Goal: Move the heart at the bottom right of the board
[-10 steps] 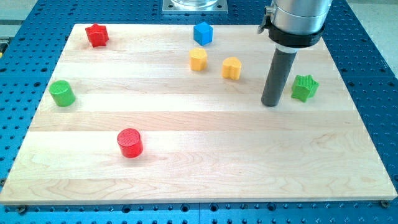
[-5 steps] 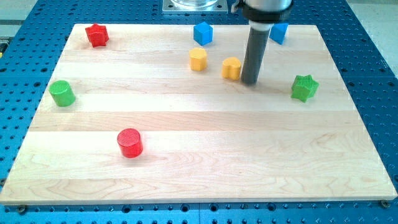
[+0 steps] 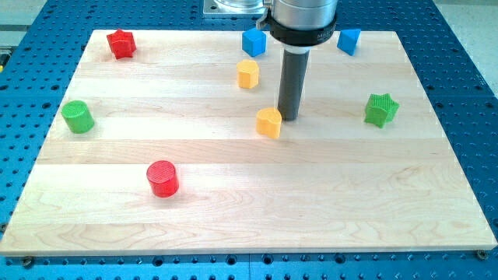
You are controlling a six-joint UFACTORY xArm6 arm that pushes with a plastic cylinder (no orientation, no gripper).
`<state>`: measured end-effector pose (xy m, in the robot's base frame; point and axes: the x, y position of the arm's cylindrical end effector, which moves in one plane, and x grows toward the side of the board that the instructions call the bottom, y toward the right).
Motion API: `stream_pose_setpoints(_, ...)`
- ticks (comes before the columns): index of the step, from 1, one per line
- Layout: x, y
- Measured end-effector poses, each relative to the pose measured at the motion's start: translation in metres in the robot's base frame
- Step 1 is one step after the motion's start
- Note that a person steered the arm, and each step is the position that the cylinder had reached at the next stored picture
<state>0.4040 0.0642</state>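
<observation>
The yellow heart (image 3: 269, 122) lies near the middle of the wooden board (image 3: 249, 225), a little toward the view's top. My tip (image 3: 289, 117) stands just to the heart's upper right, touching or nearly touching it. The dark rod rises from the tip to the silver arm at the view's top.
A yellow block (image 3: 247, 74) sits above the heart. A blue cube (image 3: 254, 41) and another blue block (image 3: 348, 40) are at the top. A green star (image 3: 381, 110) is at the right, a green cylinder (image 3: 78, 117) at the left, a red star (image 3: 120, 43) top left, a red cylinder (image 3: 163, 178) lower left.
My tip moved from the view's right to the left and slightly down. The yellow heart has been pushed down and to the left from its place beside the yellow block.
</observation>
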Motion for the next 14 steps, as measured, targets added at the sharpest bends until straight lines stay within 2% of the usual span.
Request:
stream_pose_setpoints(1,0.004,-0.025)
stream_pose_setpoints(2,0.038,-0.026)
stream_pose_setpoints(3,0.079,-0.003)
stream_pose_setpoints(4,0.019,-0.037)
stream_pose_setpoints(5,0.028,-0.093)
stream_pose_setpoints(6,0.089,-0.095)
stream_pose_setpoints(7,0.123,-0.065)
stream_pose_setpoints(8,0.13,-0.026)
stream_pose_setpoints(10,0.124,-0.111)
stream_pose_setpoints(11,0.093,-0.106)
stream_pose_setpoints(12,0.073,-0.057)
stream_pose_setpoints(13,0.076,0.014)
stream_pose_setpoints(14,0.098,0.081)
